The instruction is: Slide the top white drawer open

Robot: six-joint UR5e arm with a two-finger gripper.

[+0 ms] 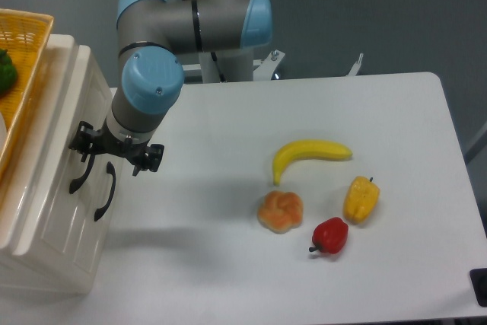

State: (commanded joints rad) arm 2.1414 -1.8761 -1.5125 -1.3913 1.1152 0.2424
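Note:
The cream-white cabinet (pixel 53 211) stands at the table's left edge, its front facing right. The top white drawer (pixel 67 123) looks closed; its curved black handle (pixel 78 175) is the left one of the two. The lower drawer's handle (pixel 105 188) is just right of it. My gripper (pixel 114 154) hangs from the blue-grey arm (pixel 151 85) right against the cabinet front, at the upper end of the top drawer's handle. Its fingers are open, so they do not hold the handle.
A yellow wicker basket (pixel 23 43) with something green sits on top of the cabinet. On the table to the right lie a banana (pixel 310 156), a bun-like pastry (pixel 281 211), a red pepper (pixel 330 235) and a yellow pepper (pixel 361 199).

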